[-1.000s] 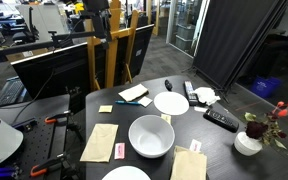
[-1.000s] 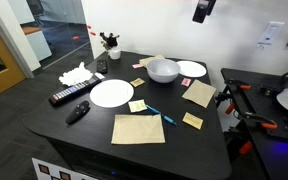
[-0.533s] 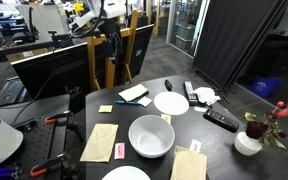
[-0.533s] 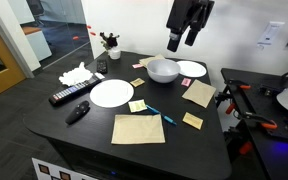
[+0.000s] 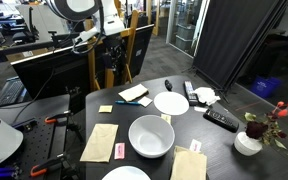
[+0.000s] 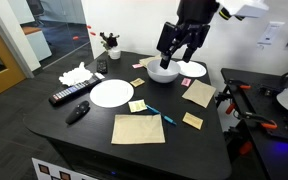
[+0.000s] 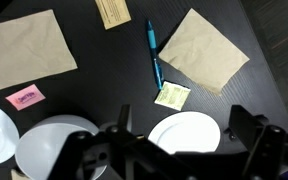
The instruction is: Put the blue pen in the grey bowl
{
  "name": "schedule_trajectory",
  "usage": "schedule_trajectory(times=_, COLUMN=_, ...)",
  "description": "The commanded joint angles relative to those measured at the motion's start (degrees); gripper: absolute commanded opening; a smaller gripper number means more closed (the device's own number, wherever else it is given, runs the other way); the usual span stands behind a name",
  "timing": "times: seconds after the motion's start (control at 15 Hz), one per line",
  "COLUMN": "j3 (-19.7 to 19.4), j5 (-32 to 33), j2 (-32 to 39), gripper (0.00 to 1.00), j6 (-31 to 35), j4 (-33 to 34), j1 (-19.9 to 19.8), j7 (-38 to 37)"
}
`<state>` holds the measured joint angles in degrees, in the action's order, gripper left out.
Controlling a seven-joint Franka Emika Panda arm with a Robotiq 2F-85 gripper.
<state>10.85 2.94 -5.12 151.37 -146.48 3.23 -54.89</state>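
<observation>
Pincer: the black two-finger gripper (image 7: pixel 182 122) hangs high over the table. Its fingers are spread wide and nothing is between them.
Below it: in the wrist view we see a flat white round plate (image 7: pixel 189 138) under the fingers. The large, deep, pale grey bowl (image 7: pixel 39 150) sits beside that plate.
Pen: the thin teal-blue stick pen (image 7: pixel 154 50) lies flat on the black round table (image 7: pixel 94 85), with nothing holding it. It sits between two tan paper napkins, just beside the edge of the nearer tan napkin (image 7: pixel 204 50). One end is near a small yellow sweetener packet (image 7: pixel 172 95).
Bowl again: in an exterior view the bowl (image 6: pixel 152 72) is near the pen (image 6: pixel 152 112), and nothing tall stands between them.
Step in hand: we judge this to be the reach for the pen, so the task has hardly begun.
Doing it well: we should move across until the pen's middle is centred between the fingers, then come straight down. In the wrist view the fingers already seem to stand either side of the pen's long line, so we expect little wrist turn.
Depth: the pen is low and slim, so the fingertips must come almost to the tabletop before closing.
Risk: the fingers could catch the napkin edge or the sweetener packet, or the pen could roll away if one finger touches it first.
</observation>
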Motion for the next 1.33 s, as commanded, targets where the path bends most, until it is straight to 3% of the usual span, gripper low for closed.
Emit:
schedule_trajectory(times=0.0, j3=-0.1, j5=4.7, j2=3.2, gripper=1.00, j6=3.7, j4=0.2, j1=0.3, j7=-5.4)
schedule_trajectory(times=0.4, j3=-2.9, j5=12.7, j2=10.0, gripper=1.00, j6=8.4, j4=0.8, j1=1.5, j7=-9.5)
schedule_trajectory(times=1.27, j3=-10.1, j5=10.6, j2=23.0, gripper=1.00, j6=9.2, j4=8.8, j1=7.4, j7=-4.5)
